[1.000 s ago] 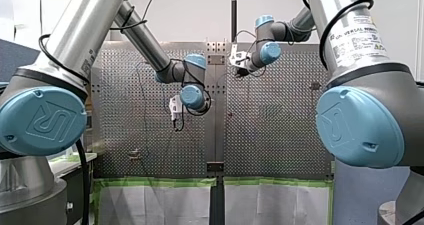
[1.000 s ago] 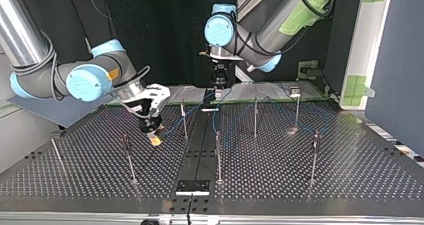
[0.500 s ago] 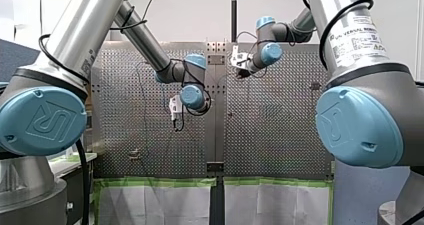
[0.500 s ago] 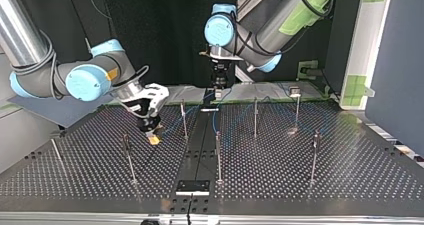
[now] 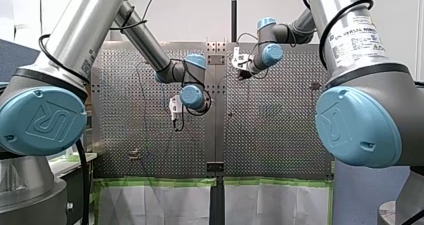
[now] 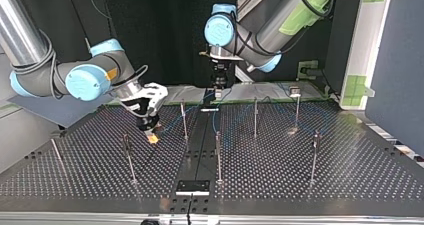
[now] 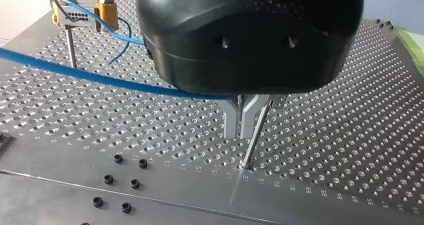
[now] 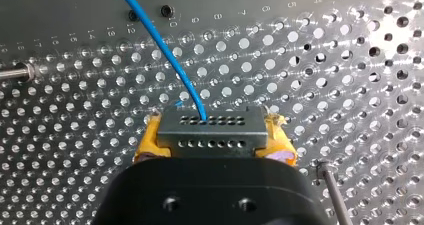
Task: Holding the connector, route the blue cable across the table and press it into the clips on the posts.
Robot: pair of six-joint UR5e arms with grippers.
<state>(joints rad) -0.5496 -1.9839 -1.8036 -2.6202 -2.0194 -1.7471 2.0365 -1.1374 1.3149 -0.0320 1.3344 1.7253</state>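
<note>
In the right wrist view my right gripper [image 8: 212, 131] is shut on the grey connector [image 8: 210, 135], with its yellow pads [image 8: 150, 141] on both sides. The blue cable [image 8: 165, 45] leaves the connector's face and runs off over the perforated table. At the top view's left that gripper [image 6: 152, 136] hangs low between two posts [image 6: 184, 117]. My left gripper [image 7: 241, 121] has its metal fingers shut, and the blue cable [image 7: 100, 77] runs in at their root. A thin post [image 7: 255, 135] stands just beside them. In the top view the left gripper [image 6: 218, 92] is at the table's far middle.
Several thin posts [image 6: 255, 116] stand across the perforated table [image 6: 310, 190]. A black plate [image 6: 192, 186] lies at the top view's near edge. Small black screws [image 7: 120, 160] sit on the table's middle strip. Green tape [image 5: 160, 182] lines the table's edge in the front view.
My right gripper with the connector has drifted slightly, to the right in the front view and a little left and away in the top view. The left arm has stayed still.
</note>
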